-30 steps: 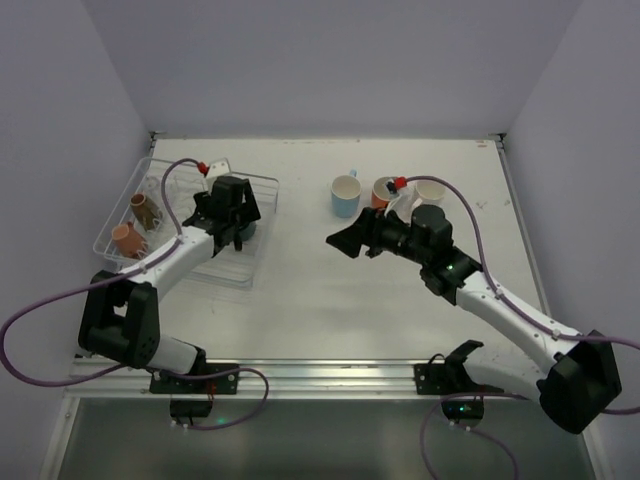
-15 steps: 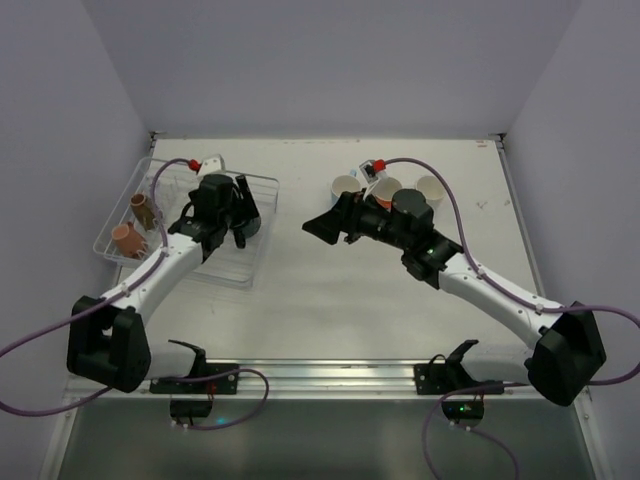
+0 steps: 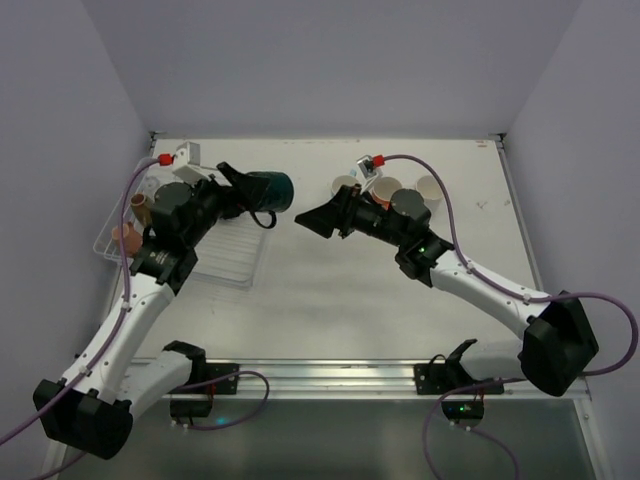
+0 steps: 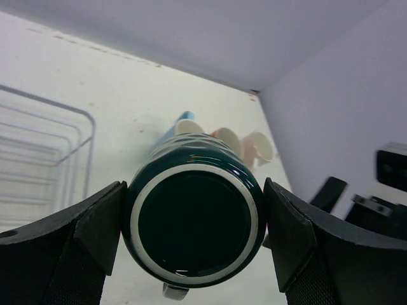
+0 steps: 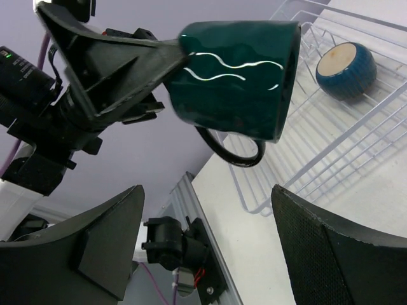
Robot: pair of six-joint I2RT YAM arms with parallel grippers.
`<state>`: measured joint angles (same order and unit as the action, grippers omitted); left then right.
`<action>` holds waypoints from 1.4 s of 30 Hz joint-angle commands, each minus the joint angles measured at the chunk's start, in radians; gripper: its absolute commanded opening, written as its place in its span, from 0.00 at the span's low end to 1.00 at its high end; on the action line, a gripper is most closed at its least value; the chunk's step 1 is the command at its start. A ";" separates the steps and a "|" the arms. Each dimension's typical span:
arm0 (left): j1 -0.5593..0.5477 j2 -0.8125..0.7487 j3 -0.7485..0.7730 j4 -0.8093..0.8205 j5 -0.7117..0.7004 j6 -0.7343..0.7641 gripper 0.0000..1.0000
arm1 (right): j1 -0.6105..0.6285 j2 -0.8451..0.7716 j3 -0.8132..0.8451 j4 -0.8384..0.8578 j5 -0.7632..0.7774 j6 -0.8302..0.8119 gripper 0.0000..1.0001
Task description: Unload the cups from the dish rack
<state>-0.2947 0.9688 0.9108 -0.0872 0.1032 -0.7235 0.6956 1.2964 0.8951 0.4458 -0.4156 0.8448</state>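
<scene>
Left claw [image 4: 194, 219]: clamped on dark teal mug [image 3: 270, 189], one finger on each side of its body.
Mug attitude: up off the worktop [image 3: 340, 310], lying sideways in the air. The ringed round end faces the left wrist camera and the handle hangs at 6 o'clock.
Mug position: in the top view it sits over the far right corner of the dish rack [image 3: 228, 252], about 11 o'clock on the worktop.
Right claw [image 3: 318, 216]: fingers spread, nothing between them. It is near the mug at its 4 o'clock, not touching, and points to 9 o'clock.
Rack: on the 9 o'clock side of the worktop.
Rack contents: small pink cup [image 3: 127, 238] and small dark brown cup [image 3: 142, 208] at its 9 o'clock end. The right wrist view shows a navy cup [image 5: 346, 70] upside down on the wires.
Out of rack: light blue cup [image 3: 345, 184], orange cup [image 3: 387, 187] and white cup [image 3: 431, 189] stand in a row at 1 o'clock, partly behind the right arm.
</scene>
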 commanded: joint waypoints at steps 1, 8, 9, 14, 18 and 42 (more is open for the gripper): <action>0.006 -0.048 -0.036 0.220 0.220 -0.163 0.00 | 0.007 0.018 -0.005 0.122 -0.022 0.037 0.84; 0.006 -0.076 -0.101 0.394 0.366 -0.312 0.00 | 0.007 -0.006 -0.028 0.168 -0.022 0.028 0.85; 0.006 -0.076 -0.113 0.424 0.392 -0.338 0.00 | 0.005 -0.012 -0.027 0.175 -0.026 0.022 0.85; 0.005 -0.064 -0.158 0.529 0.460 -0.413 0.00 | 0.005 0.000 -0.024 0.261 -0.115 0.025 0.80; 0.002 -0.056 -0.214 0.632 0.515 -0.487 0.00 | 0.007 0.035 -0.027 0.426 -0.184 0.077 0.73; -0.006 -0.084 0.074 -0.266 -0.264 0.256 0.89 | 0.007 0.035 0.182 -0.712 0.230 -0.485 0.00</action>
<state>-0.3031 0.8738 0.9848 -0.1764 0.0875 -0.6224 0.7059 1.3163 0.9733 0.0525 -0.3840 0.5854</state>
